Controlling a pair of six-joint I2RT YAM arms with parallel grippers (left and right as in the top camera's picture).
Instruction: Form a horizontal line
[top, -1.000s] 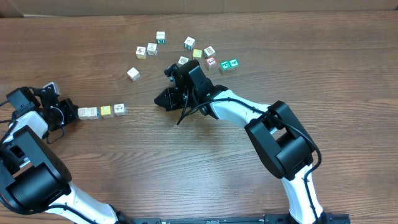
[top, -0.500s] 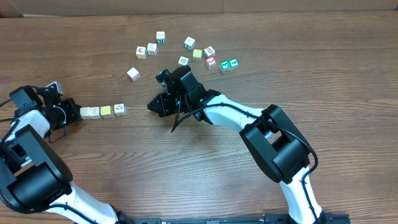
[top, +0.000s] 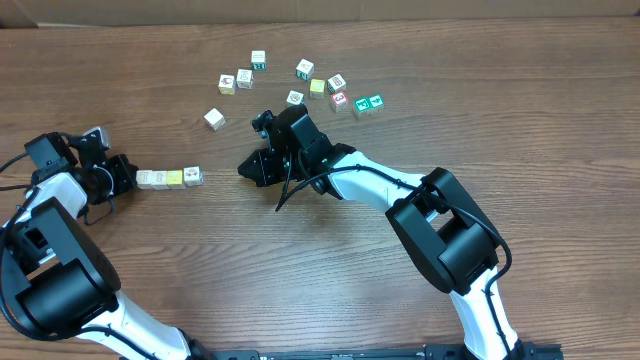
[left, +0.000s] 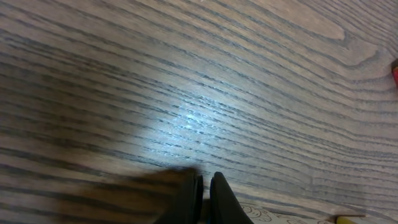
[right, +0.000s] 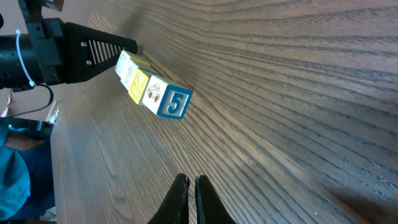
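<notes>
The horizontal line (top: 170, 179) is a short row of small picture cubes, whitish with one yellow cube (top: 174, 178), on the wooden table left of centre. My left gripper (top: 127, 176) is shut and empty, with its tips at the row's left end. In the left wrist view the shut fingers (left: 207, 194) lie low over the wood, and a whitish cube top (left: 277, 216) shows at the bottom edge. My right gripper (top: 246, 168) is shut and empty, apart from the row's right end. In the right wrist view, beyond the shut fingers (right: 191, 186), the row (right: 149, 88) ends in a blue "5" face.
Several loose cubes lie scattered at the back: a white one (top: 213, 119), a pair (top: 235, 81), one (top: 258, 60), a cluster (top: 318, 85), a red cube (top: 340, 100) and two green cubes (top: 368, 103). The right arm (top: 380, 185) stretches across the middle.
My left gripper moved right against the row's left end, and the row shifted slightly right. My right gripper moved left toward the row, then held still.
</notes>
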